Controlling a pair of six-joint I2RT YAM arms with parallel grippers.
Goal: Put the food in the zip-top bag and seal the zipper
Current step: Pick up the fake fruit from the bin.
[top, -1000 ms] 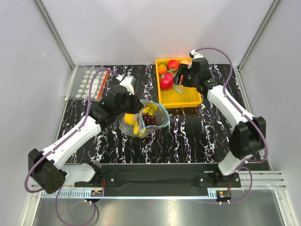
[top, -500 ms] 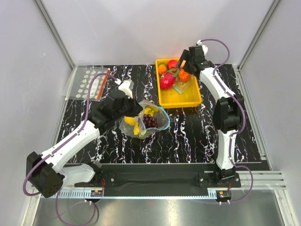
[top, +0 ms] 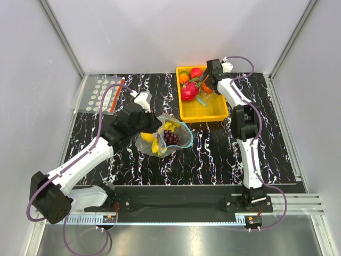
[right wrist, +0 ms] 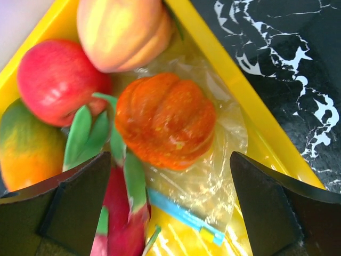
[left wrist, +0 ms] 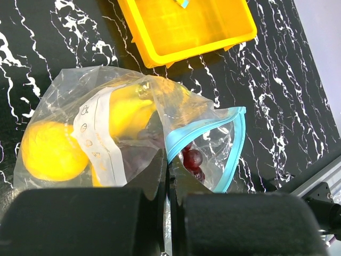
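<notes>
The clear bag [top: 164, 136] lies at the centre of the top view, with bananas [left wrist: 128, 109], a lemon [left wrist: 50, 152] and grapes [left wrist: 193, 159] inside. The left gripper [left wrist: 168, 173] pinches its rim beside the blue zipper [left wrist: 234, 154]. At upper right, the right gripper [top: 209, 80] is spread wide above an orange fruit [right wrist: 165, 120] in the yellow tray [top: 213, 112].

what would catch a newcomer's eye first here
The bright yellow tray at the back of the table, just right of centre, holding colourful toy fruit, with the right end effector open over a ridged orange fruit. Next, the clear zip-top bag mid-table, holding a lemon and grapes, its edge pinched by the left end effector.
</notes>
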